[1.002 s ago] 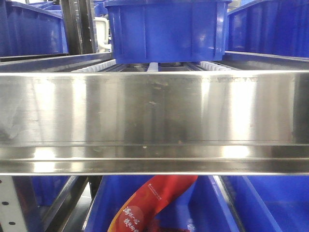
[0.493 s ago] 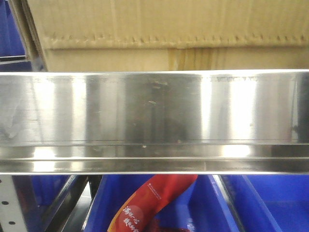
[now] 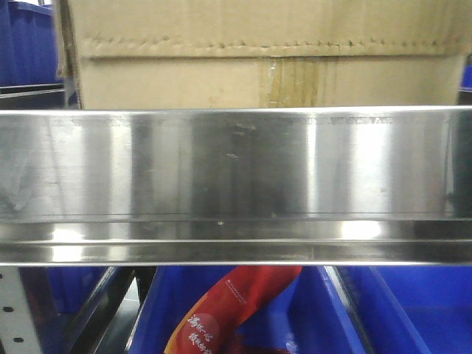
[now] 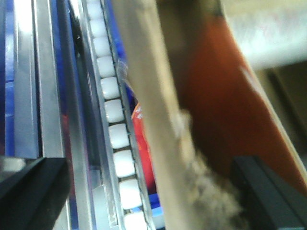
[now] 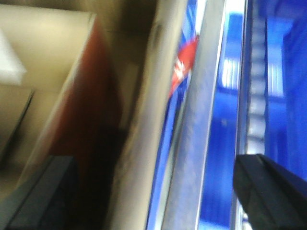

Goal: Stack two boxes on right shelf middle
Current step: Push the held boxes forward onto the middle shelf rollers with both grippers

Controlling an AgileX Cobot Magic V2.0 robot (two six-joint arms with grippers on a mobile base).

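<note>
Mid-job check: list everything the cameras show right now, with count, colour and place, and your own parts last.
cardboard box: one seen, brown, with a serrated flap edge and a yellowed tape strip, above and behind the shelf lip, filling the top of the front view.
shelf: one tier, shiny steel, broad front lip across the middle of the front view.
roller rails: at least two seen, white rollers, one running beside the box in the left wrist view, another at the right side of the right wrist view.
blue bins: at least two, blue, on the tier below.
red packet: one, red with white print, in the lower bin.
perforated upright: one, grey, lower left.
left gripper: dark fingers at both lower corners; state unclear.
right gripper: dark fingers at both lower corners; state unclear.
</note>
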